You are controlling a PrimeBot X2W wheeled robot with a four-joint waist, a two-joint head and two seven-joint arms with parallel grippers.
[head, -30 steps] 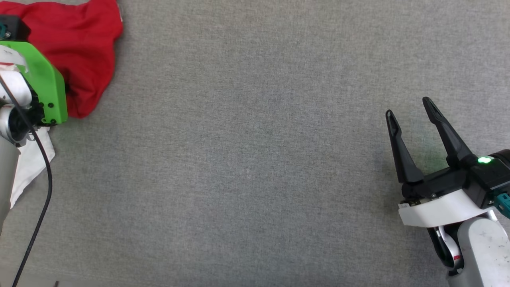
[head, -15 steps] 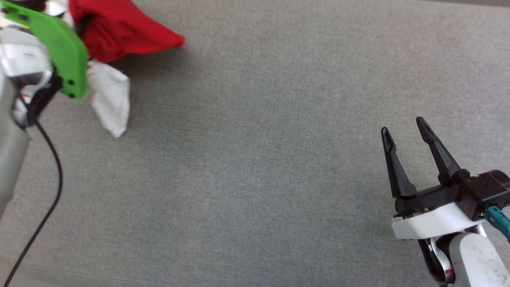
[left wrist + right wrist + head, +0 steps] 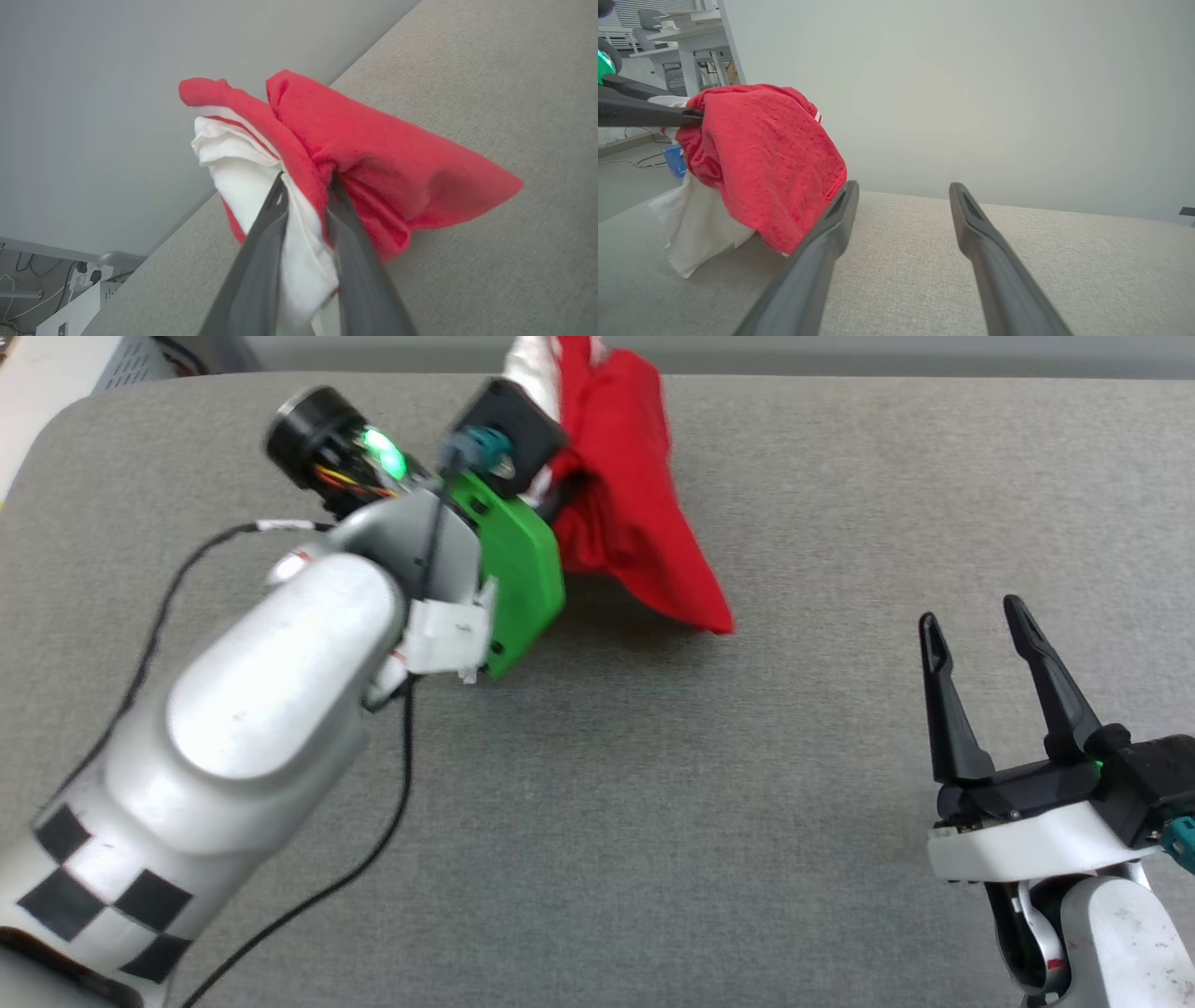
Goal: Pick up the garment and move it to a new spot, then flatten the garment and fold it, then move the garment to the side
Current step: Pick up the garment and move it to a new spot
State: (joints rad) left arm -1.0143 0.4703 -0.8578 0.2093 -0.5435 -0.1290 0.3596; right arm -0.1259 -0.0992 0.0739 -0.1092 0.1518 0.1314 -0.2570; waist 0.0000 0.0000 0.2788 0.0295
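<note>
- The left gripper [image 3: 307, 184] was pinching the garment [image 3: 625, 513], with its two long dark fingers pressed together on a thick bunch of red and white cloth
- The garment hung from that pinch in a lump over the far side of the grey table [image 3: 597, 803], near the middle of the back edge
- It looked lifted up, but I could not tell if its lowest bits were touching the table or just above it
- The right gripper [image 3: 971, 613] was spread wide with nothing in it, high over the near right part of the table
- From the right gripper, the garment lay ahead and to the left, well apart from it
- One red corner of the lump pointed down toward the right gripper, so that was the end closest to the free hand
- The left arm was the nearer one by far, since it had the cloth, and I think the next move was for it to put the garment down on open table
- The cloth looked soft, thin and floppy, so it would sag and fold over itself
- The red part had a speckled knit look, the sleeve part was plain white, and a thin red and white stripe showed at one edge
- The table cover looked rough and woven, like felt, so the cloth would likely drag on it a little
- The fingers were hard, smooth and pointed at the tips
</note>
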